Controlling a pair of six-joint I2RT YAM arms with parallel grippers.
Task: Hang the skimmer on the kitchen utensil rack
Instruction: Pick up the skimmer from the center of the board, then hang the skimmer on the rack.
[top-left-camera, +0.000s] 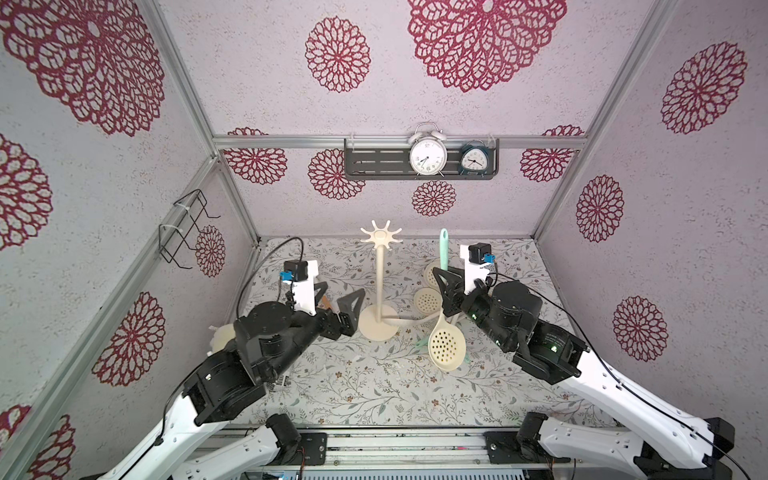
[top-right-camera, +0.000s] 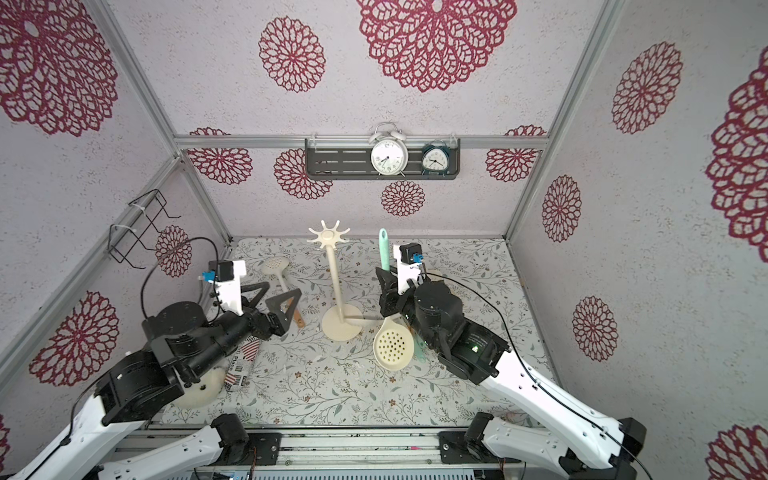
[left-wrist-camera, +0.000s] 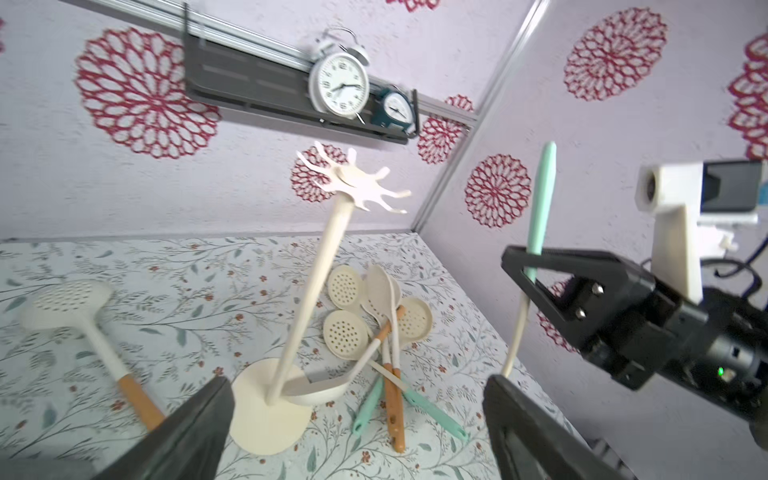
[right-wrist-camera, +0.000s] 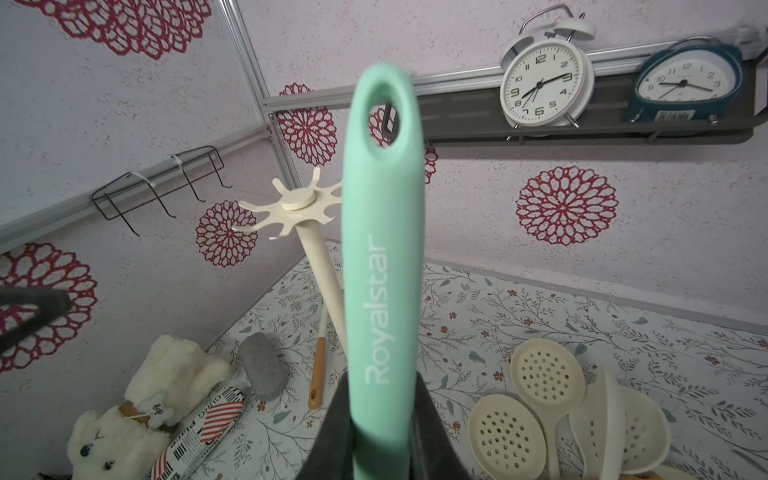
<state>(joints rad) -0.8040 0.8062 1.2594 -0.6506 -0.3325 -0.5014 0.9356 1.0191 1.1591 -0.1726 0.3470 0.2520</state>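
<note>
The skimmer has a mint-green handle (top-left-camera: 444, 249) with a hanging hole at its tip and a cream perforated head (top-left-camera: 446, 347). My right gripper (top-left-camera: 442, 291) is shut on the handle (right-wrist-camera: 382, 249) and holds it upright, head down, right of the kitchen utensil rack. In both top views the cream rack stands mid-table, its hook crown (top-left-camera: 381, 236) bare above a round base (top-right-camera: 341, 323). The handle tip sits beside the crown at about its height. My left gripper (top-left-camera: 336, 301) is open and empty, just left of the base (left-wrist-camera: 266, 419).
Several cream skimmers and spoons (left-wrist-camera: 349, 332) lie piled right of the rack, and a ladle (left-wrist-camera: 316, 390) rests on its base. An orange-handled skimmer (top-right-camera: 276, 266), a teddy bear (right-wrist-camera: 108, 440), a grey stone (right-wrist-camera: 264, 365) and a wrapped package (top-right-camera: 243, 361) lie left. A clock shelf (top-left-camera: 419, 162) hangs on the back wall.
</note>
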